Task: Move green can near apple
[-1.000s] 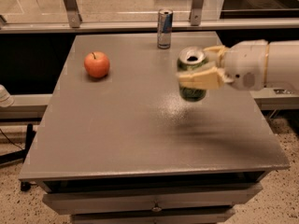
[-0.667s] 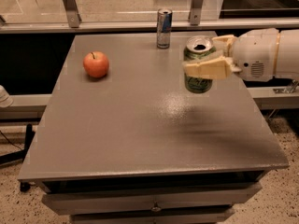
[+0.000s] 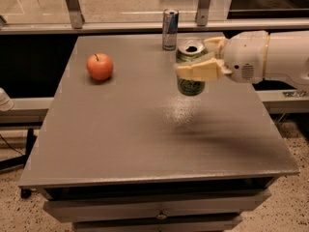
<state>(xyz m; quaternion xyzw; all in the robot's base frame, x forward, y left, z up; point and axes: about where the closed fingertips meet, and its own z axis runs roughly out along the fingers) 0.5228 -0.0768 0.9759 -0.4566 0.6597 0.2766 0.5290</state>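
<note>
Claw [image 3: 194, 57], cream-coloured and two-fingered, reaches in from the right edge of the desk on its thick white arm [image 3: 270, 57]. It pinches the short, wide dark-green soda can with yellowish markings and a silver top [image 3: 190, 86]. One finger [image 3: 198, 71] crosses the near face of the can and the other sits behind its rim.

You hold the can upright, and it appears lifted clear of the flat grey desk [image 3: 145, 144]: a blurred shadow lies on the surface below it, toward the near edge. The can hangs over the far right part of the desk. It is just beside the tall slim blue-and-silver can [image 3: 170, 29] that stands at the far edge, and a little nearer to the front than that can. The round orange-red apple with a short dark stem [image 3: 100, 66] rests toward the far left corner, well apart from the green can, with only bare desk between the two.

Progress, as judged: the grasp and the lift are done. What is left is the carry toward the left edge, then lowering and release, and most of the gap is not yet crossed. Set the can down upright near the apple without touching it, since a round apple would likely roll at a nudge. Keep the can's path on the near side of the slim can.
</note>
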